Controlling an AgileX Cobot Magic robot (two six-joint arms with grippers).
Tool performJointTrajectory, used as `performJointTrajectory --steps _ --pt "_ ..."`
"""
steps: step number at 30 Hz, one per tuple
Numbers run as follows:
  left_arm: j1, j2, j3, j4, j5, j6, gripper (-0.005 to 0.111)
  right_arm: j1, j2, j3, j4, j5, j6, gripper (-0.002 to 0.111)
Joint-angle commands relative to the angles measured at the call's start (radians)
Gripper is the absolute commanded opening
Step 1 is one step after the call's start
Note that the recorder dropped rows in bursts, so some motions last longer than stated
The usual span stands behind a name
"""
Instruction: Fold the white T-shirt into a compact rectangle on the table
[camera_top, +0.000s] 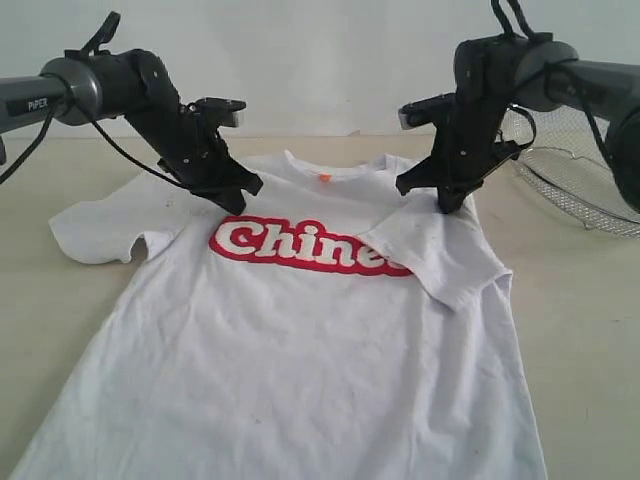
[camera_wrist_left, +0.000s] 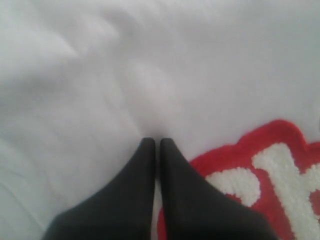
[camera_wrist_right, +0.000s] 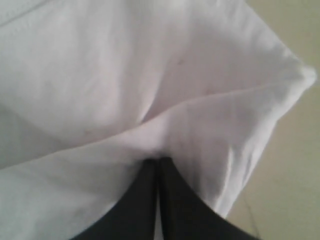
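Observation:
The white T-shirt (camera_top: 300, 350) lies face up on the beige table (camera_top: 585, 330), collar and orange neck tag (camera_top: 325, 178) at the far side. Its right sleeve (camera_top: 440, 250) is folded inward over the end of the red lettering (camera_top: 290, 245). The left sleeve (camera_top: 95, 230) is spread flat. My left gripper (camera_top: 237, 203) (camera_wrist_left: 156, 142) is shut, tips down on plain fabric beside the lettering (camera_wrist_left: 260, 185), with no cloth visibly pinched. My right gripper (camera_top: 450, 203) (camera_wrist_right: 159, 160) is shut at the right shoulder fold, where the T-shirt (camera_wrist_right: 150, 100) puckers into its tips.
A silver wire-mesh basket (camera_top: 580, 180) stands at the back right, just behind the right arm. Bare table shows on both sides of the shirt. A pale wall closes off the back.

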Motion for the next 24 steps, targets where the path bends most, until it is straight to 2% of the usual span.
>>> performJointTrajectory --steps 1,10,15,20,24 --pt "-0.001 0.038 0.005 0.005 -0.041 -0.012 0.005 -0.061 0.069 -0.031 -0.026 -0.054 0.048 0.0" --pt "0.001 0.029 0.005 -0.025 -0.1 -0.012 0.005 -0.112 0.074 -0.157 0.011 -0.068 0.031 0.0" --pt "0.006 -0.067 0.005 -0.015 -0.042 -0.018 0.005 -0.112 0.054 -0.25 0.126 -0.003 -0.059 0.0" --pt "0.068 -0.169 0.009 0.004 0.105 -0.081 0.005 -0.112 -0.011 -0.254 0.266 0.03 -0.192 0.0" --pt "0.141 -0.261 0.102 -0.178 0.182 -0.041 0.005 -0.112 -0.037 -0.254 0.32 0.074 -0.245 0.0"
